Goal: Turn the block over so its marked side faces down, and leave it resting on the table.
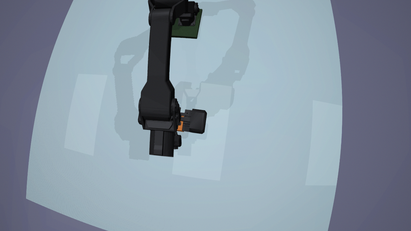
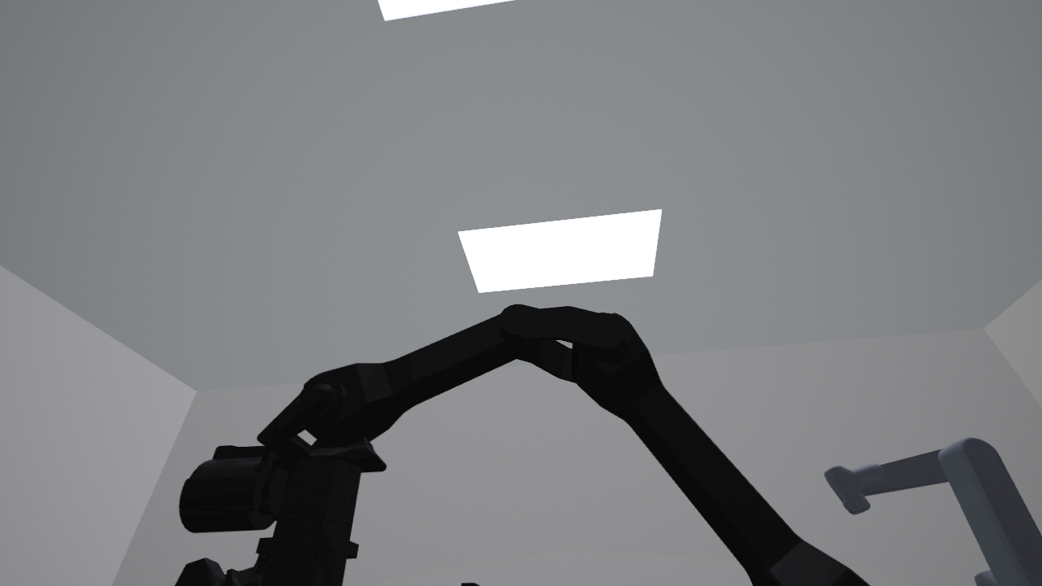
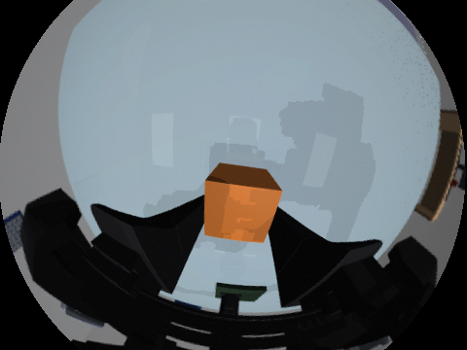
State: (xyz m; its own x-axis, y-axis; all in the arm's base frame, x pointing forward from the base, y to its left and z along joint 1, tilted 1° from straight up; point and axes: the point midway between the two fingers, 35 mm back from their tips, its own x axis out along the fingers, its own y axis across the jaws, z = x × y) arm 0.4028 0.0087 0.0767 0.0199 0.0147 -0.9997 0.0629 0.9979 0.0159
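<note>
- Pincer [image 3: 241,217] is clamped on the orange block [image 3: 241,210]: in the wrist view 2 black fingers press against the block's left and right faces, 1 on each side.
- Block sits between the fingertips with 1 top face and 1 front face showing; no mark can be made out on either face at this resolution.
- Whether the block rests on the pale blue table [image 3: 195,72] or is lifted off it cannot be told from the wrist view.
- From the top view, only a small orange sliver of the block [image 1: 180,126] shows, wedged between the black arm [image 1: 159,71] and a black boxy wrist part [image 1: 198,120] just to its right.
- Arm reaches from the upper edge of the top view down toward the middle of the table [image 1: 273,115], with its foot on a dark green base plate [image 1: 191,32].
- Several grey shadows of the arm fall on the table on both sides of it.
- Exterior view looks upward: the arm [image 2: 451,356] reads as a dark silhouette bent at 1 elbow beneath a bright ceiling panel [image 2: 561,251]; the block is not seen there.
- Second, light grey robot arm [image 2: 976,474] stands at the right edge of the exterior view, well apart from the arm.
</note>
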